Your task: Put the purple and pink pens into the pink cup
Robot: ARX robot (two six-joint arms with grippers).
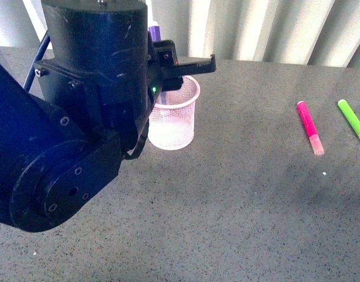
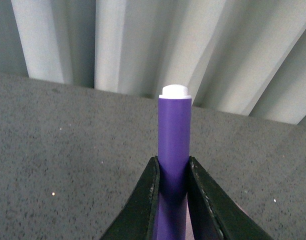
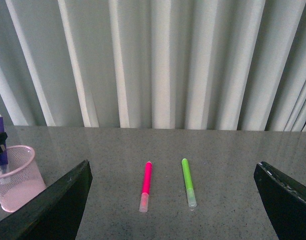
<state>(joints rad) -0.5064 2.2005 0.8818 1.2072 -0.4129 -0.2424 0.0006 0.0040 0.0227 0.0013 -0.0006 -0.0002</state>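
The left gripper (image 2: 173,162) is clamped on the purple pen (image 2: 174,130). Its two black fingers (image 2: 148,195) press the barrel from either side, and the pen stands upright with its white end at 12 o'clock. In the right wrist view the same pen hangs over the pink cup (image 1: 175,124). Its lower, paler part shows through the mesh inside the rim, on the side of the cup nearest the left arm. In the front view the bulky left arm (image 1: 80,117) hides most of this. Only the top of the purple barrel shows above the wrist, at roughly 12 o'clock from the cup.

The right gripper (image 3: 173,166) is spread wide with nothing between its fingers, which sit at the lower corners of its own view, clear of the table.

The cup stands upright on the grey speckled table (image 1: 239,200), toward the back edge. The pink pen (image 1: 309,126) lies flat well apart from the cup at about 3 o'clock, with its pale cap pointing toward 5 o'clock. Just beyond it, further out at 3 o'clock, the lime green marker (image 1: 353,124) lies nearly parallel without touching it and runs out past the picture's edge. A pale pleated curtain (image 3: 168,65) hangs behind the table.
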